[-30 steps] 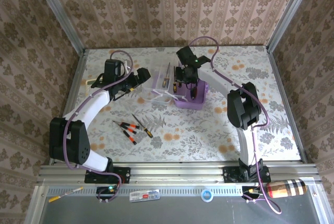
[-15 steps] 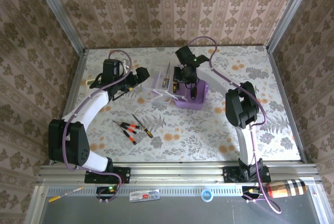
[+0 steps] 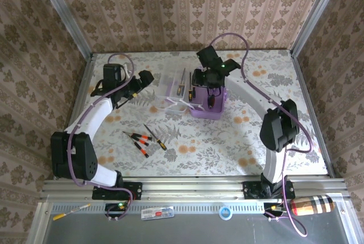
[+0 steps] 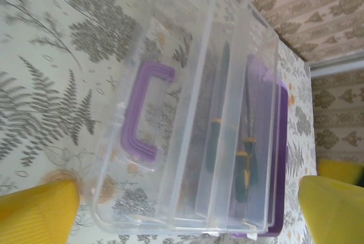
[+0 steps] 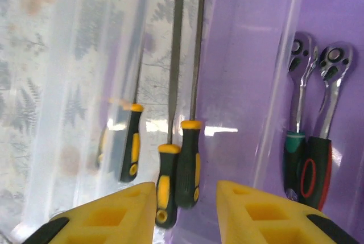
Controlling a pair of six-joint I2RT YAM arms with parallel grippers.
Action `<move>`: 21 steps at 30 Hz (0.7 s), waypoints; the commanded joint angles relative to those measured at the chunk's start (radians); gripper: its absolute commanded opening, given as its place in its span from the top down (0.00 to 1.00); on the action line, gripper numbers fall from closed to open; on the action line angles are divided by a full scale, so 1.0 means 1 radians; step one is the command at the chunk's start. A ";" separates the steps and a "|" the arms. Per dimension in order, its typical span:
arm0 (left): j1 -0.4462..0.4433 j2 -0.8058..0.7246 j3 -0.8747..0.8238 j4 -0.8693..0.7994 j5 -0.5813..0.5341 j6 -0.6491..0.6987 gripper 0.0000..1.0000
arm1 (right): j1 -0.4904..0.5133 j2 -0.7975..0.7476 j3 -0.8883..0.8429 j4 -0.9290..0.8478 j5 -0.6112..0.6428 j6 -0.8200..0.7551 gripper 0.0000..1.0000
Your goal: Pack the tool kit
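Note:
The purple tool kit box (image 3: 215, 111) stands mid-table with its clear tray (image 3: 181, 86) propped on its left side and the clear lid (image 3: 164, 100) beside that. My right gripper (image 3: 208, 86) hovers over the tray's near end, open a little, holding nothing. Between and beyond its yellow fingertips (image 5: 108, 215) lie black-and-yellow screwdrivers (image 5: 187, 164) in the tray. Ratchet wrenches (image 5: 301, 85) lie in the purple box (image 5: 250, 56). My left gripper (image 3: 144, 78) is wide open to the left of the lid, facing its purple handle (image 4: 142, 113).
Four loose screwdrivers (image 3: 142, 139) lie on the floral table in front of the left arm. A cage post and wallpapered walls close in the back and sides. The aluminium rail (image 3: 193, 187) marks the near edge.
My right gripper has parted its jaws over the tray, and its arm has swung out to the right. The left gripper has drawn back to the left, away from the lid.

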 commanded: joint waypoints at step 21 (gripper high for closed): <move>0.263 -0.050 0.010 0.024 0.018 -0.054 0.00 | 0.535 0.312 0.171 -0.180 0.148 -0.224 0.52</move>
